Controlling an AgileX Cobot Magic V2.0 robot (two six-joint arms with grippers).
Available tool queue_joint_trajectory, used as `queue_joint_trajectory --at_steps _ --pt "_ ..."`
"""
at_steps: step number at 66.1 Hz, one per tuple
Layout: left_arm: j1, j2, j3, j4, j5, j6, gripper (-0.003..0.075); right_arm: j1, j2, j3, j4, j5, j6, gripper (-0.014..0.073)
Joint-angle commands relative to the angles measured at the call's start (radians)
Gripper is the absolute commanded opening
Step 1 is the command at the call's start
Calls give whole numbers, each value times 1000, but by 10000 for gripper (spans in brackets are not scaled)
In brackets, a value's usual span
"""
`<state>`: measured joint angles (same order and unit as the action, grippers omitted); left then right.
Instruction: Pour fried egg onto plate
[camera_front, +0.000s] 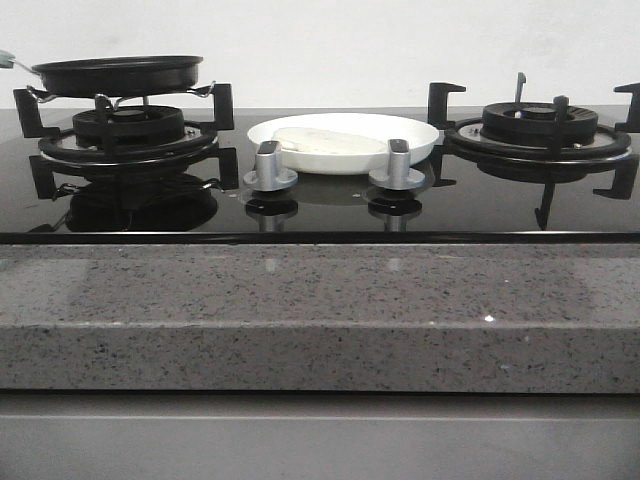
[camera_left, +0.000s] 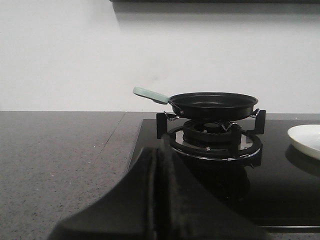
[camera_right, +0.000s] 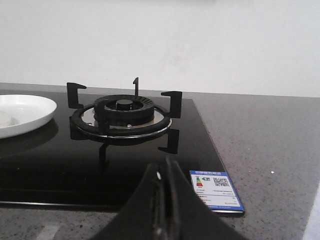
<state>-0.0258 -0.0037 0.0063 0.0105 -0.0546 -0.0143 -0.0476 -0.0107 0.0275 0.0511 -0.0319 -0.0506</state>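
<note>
The white plate (camera_front: 425, 133) sits on the black glass hob between the two burners. A pale flat fried egg (camera_front: 325, 142) lies in it; no yolk shows from this angle. A white edge of the egg (camera_right: 5, 119) shows on the plate (camera_right: 37, 107) in the right wrist view. The black frying pan (camera_front: 118, 75) rests on the left burner, and its inside is hidden. My left gripper (camera_left: 162, 144) is shut and empty, low in front of the pan (camera_left: 212, 104) and well short of it. My right gripper (camera_right: 162, 166) is shut and empty before the right burner. Neither gripper appears in the front view.
The pan's pale green handle (camera_left: 150, 94) points away to the left. The right burner (camera_front: 540, 125) has upright black grate prongs. Two silver knobs (camera_front: 270, 166) (camera_front: 398, 165) stand in front of the plate. A blue label (camera_right: 216, 192) marks the hob's corner. Grey granite counter (camera_front: 320, 320) surrounds the hob.
</note>
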Motion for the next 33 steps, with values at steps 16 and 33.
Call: queue_joint_trajectory --at_steps 16,33 --pt "2 -13 5 -11 -82 -2 -20 -6 -19 -8 -15 -46 0 -67" --pt "2 -13 5 -11 -82 -2 -20 -6 -19 -8 -15 -47 0 -67"
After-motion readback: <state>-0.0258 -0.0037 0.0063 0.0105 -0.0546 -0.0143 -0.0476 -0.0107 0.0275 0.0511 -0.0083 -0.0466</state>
